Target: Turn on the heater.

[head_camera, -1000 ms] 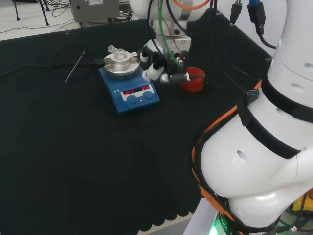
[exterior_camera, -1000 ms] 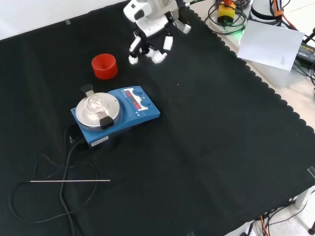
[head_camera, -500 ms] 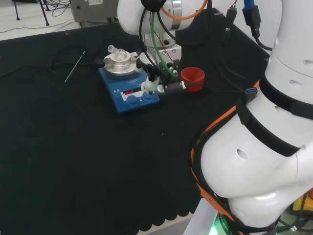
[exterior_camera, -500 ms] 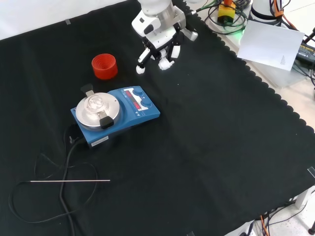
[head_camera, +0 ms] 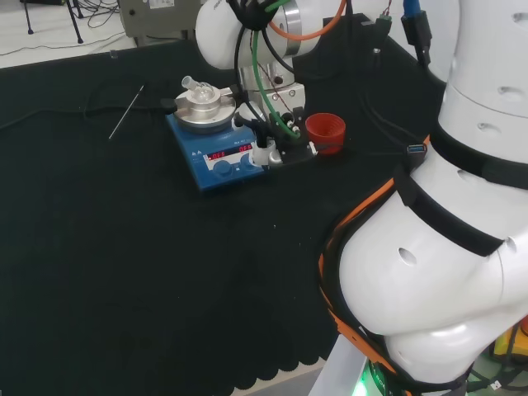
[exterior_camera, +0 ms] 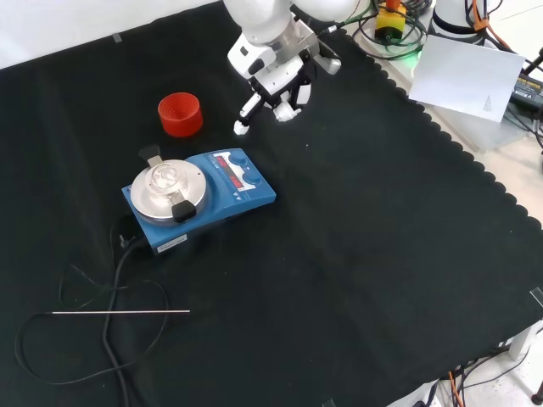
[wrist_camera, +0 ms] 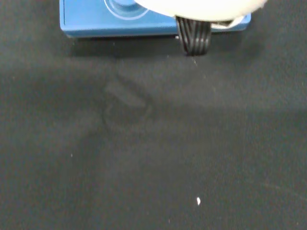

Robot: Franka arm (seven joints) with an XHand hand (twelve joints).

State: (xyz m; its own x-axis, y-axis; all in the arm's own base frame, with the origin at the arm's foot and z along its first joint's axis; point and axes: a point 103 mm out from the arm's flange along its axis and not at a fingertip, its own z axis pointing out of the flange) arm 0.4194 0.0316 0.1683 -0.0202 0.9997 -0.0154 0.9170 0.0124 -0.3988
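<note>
The heater (head_camera: 219, 157) is a blue box with a round silver plate, two red displays and two knobs on its front. A small clear glass piece (head_camera: 198, 89) sits on the plate. In the front view the heater (exterior_camera: 216, 199) lies left of centre. My hand (head_camera: 270, 150) hangs just to the right of the heater's knob end in the head view. In the front view the hand (exterior_camera: 276, 89) is above the heater, apart from it, with one finger (exterior_camera: 246, 119) stretched towards it and the others bent. It holds nothing. The wrist view has the heater's blue edge (wrist_camera: 120, 24) close by.
A red ribbed ring (head_camera: 325, 132) stands right of the hand in the head view, and the same ring (exterior_camera: 180, 114) is beyond the heater in the front view. A thin metal rod (exterior_camera: 119, 312) and the heater's black cable (exterior_camera: 110, 280) lie on the cloth nearer the camera.
The hand has come down and moved from beside the red ring to the heater's knob end. One finger now reaches out towards the heater.
</note>
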